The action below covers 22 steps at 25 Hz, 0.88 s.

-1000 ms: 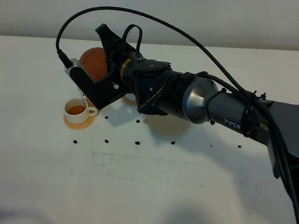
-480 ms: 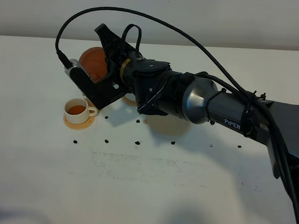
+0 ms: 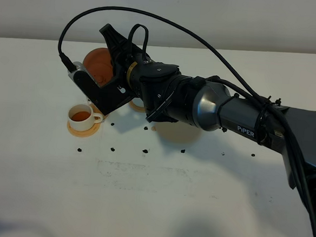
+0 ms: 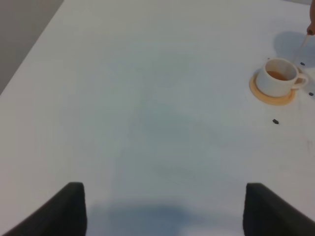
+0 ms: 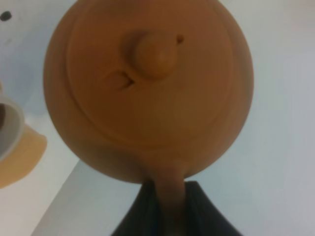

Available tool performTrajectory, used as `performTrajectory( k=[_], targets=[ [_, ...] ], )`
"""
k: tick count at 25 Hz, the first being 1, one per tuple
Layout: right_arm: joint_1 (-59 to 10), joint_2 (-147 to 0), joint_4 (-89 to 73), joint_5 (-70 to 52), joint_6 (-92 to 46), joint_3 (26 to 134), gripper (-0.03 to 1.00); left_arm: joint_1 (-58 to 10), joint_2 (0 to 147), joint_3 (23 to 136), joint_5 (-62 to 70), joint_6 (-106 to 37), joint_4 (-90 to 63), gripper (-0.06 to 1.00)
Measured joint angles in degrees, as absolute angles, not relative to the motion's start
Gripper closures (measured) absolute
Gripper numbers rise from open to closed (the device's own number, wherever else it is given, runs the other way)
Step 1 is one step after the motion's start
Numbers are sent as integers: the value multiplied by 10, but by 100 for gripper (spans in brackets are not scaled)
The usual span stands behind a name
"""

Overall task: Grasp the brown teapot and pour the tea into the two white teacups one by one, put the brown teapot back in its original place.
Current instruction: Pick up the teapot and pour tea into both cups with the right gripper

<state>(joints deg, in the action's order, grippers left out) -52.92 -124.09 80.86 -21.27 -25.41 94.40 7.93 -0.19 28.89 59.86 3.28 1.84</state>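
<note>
The squat reddish-brown clay teapot (image 3: 99, 64) hangs tilted above the white bench (image 3: 158, 194), its handle clamped in the right pincer (image 5: 170, 206), at one o'clock from the tea-filled white cylindrical cup (image 3: 82, 117). The left pincer (image 4: 162, 209) stands apart, holding nothing.

- The brown teapot (image 3: 99, 64) is a round reddish-brown clay pot, lifted off the table and tilted. Its lid carries a round knob (image 5: 155, 53), and its loop handle (image 5: 170, 196) is clamped in the right tool (image 5: 170, 216).
- One white teacup (image 3: 82, 117) stands upright on a round orange-tan coaster (image 3: 92, 130), below and just beside the raised pot. It holds amber tea, and its side handle (image 3: 97, 117) points to the right in the high view.
- Behind the arm, an orange-tan coaster edge (image 3: 136, 107) peeks out; its cup is hidden.
</note>
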Motion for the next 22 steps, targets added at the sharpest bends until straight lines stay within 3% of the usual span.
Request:
performTrajectory(
  k=[22],
  targets=[
    [-529, -1241, 821, -217, -249, 944, 88, 79, -2, 289, 599, 33, 18, 28]
  ],
)
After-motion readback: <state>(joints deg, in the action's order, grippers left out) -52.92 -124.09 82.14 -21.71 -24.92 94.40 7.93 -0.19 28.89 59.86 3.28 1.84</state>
